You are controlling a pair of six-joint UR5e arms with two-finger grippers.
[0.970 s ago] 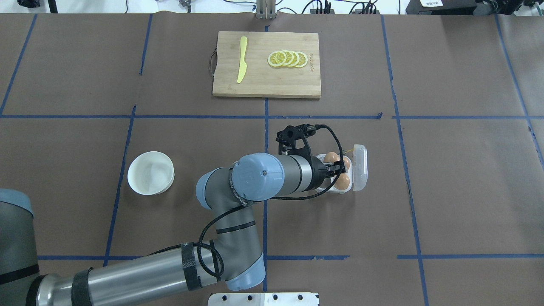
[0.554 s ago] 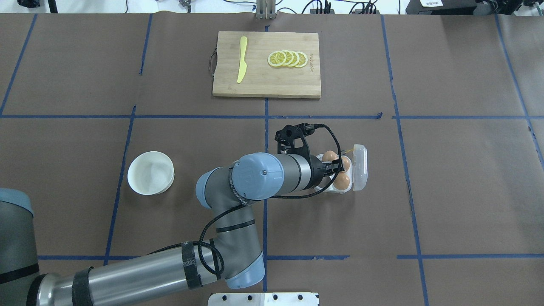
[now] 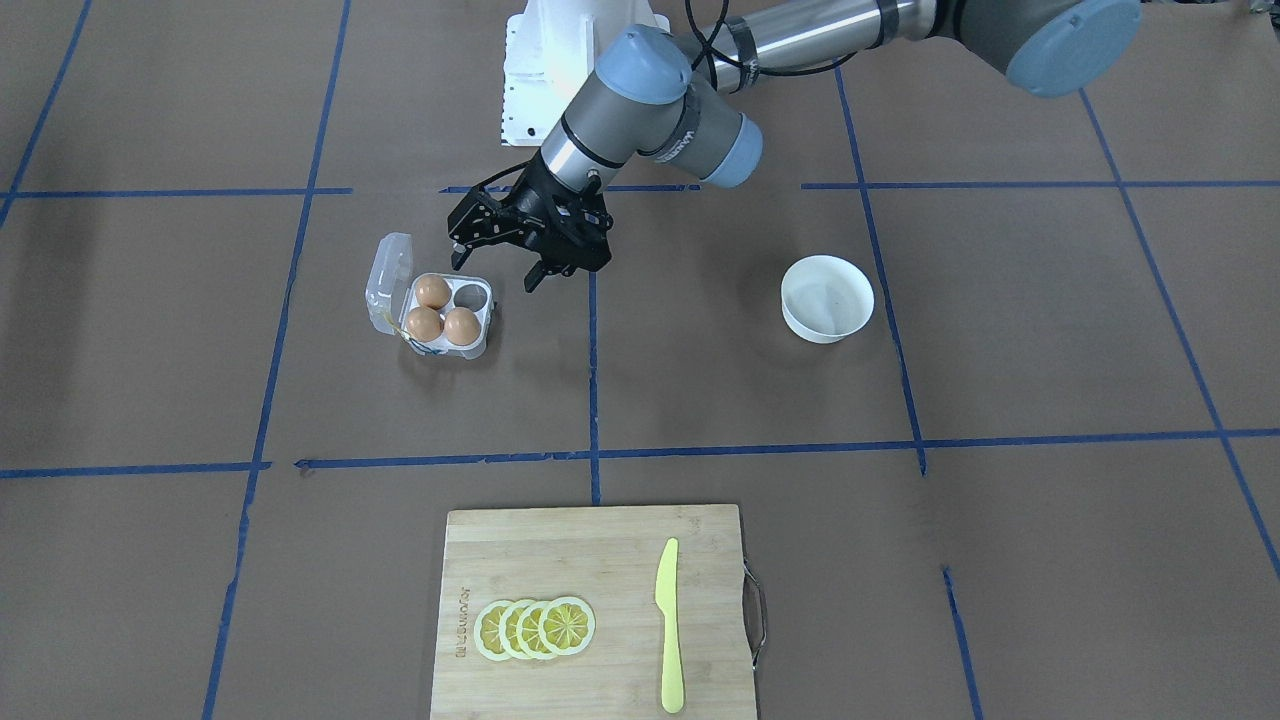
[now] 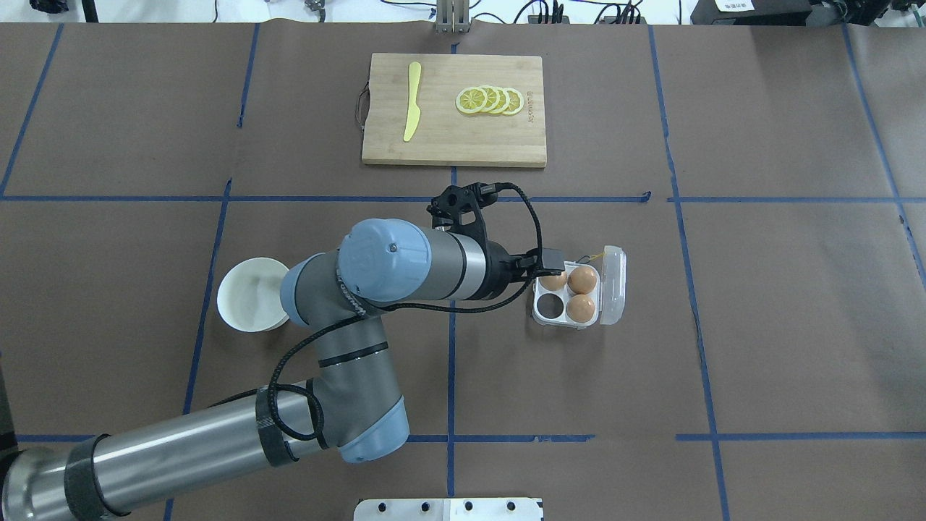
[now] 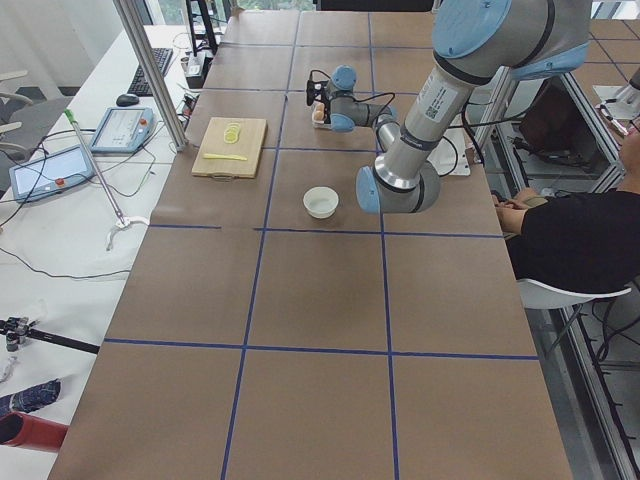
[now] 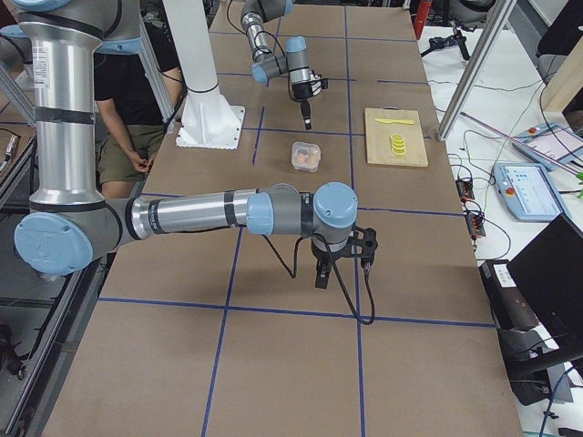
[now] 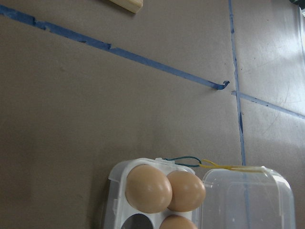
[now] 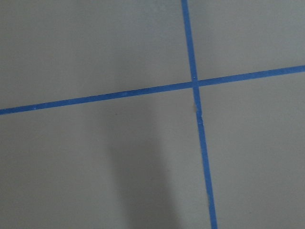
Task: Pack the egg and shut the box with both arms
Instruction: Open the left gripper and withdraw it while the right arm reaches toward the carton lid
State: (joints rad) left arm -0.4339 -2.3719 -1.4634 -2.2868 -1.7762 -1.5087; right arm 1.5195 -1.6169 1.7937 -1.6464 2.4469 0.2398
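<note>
Setting: a brown surface (image 3: 1000, 330) divided into squares by blue tape (image 3: 594, 400).
Box: a small clear box (image 3: 450, 352) sits on the surface in front of the robot. Its lid (image 3: 388, 280) is swung open and stands on the side toward the robot's right.
Eggs: three brown eggs (image 3: 432, 290) sit in three of the four wells. The fourth well (image 3: 470, 294), on the robot's side and farthest from the lid, holds nothing.
Left arm: the left arm (image 4: 391, 260) reaches across the middle of the surface toward the box.
Left gripper: the left gripper (image 3: 495, 270) hovers just beside the box on the robot's left. Its fingers are spread and hold nothing.
Right arm: the right arm (image 6: 200, 211) stretches out low over the surface, well apart from the box.
Right gripper: the right gripper (image 6: 321, 276) points down at the surface. Its fingers are spread.
Bowl: a white bowl (image 3: 827, 297) stands near the left arm's elbow.
Far side: a wooden cutting board (image 3: 600, 540) carries a row of lemon slices (image 3: 535, 627) and a yellow knife (image 3: 668, 625).
</note>
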